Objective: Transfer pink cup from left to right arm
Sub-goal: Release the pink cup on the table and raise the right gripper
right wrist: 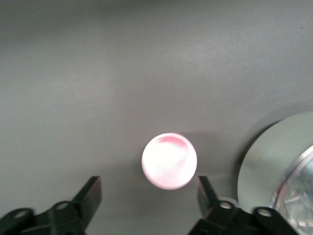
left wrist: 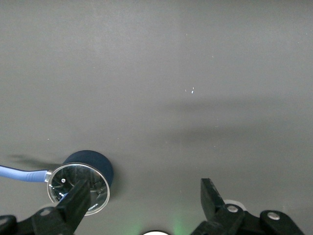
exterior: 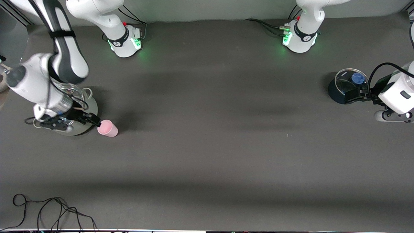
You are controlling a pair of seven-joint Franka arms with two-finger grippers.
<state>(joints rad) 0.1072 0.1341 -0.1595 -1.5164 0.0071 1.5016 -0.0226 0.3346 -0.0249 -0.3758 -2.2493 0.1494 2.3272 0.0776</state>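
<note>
The pink cup [exterior: 107, 128] rests on the table toward the right arm's end, free of both grippers. In the right wrist view the pink cup [right wrist: 169, 160] shows end-on as a pale round disc just past the fingertips. My right gripper [exterior: 81, 121] [right wrist: 148, 193] hangs over the spot beside the cup. It is open, with nothing between its fingers. My left gripper [exterior: 351, 96] [left wrist: 143, 196] waits at the left arm's end of the table. It is open and empty, next to a dark blue pot.
A silver pot with a glass lid [exterior: 81, 129] [right wrist: 274, 166] stands beside the cup, partly under the right arm. A dark blue pot with a glass lid [exterior: 336, 92] [left wrist: 90, 164] sits by the left gripper. Loose black cable [exterior: 48, 210] lies near the front camera.
</note>
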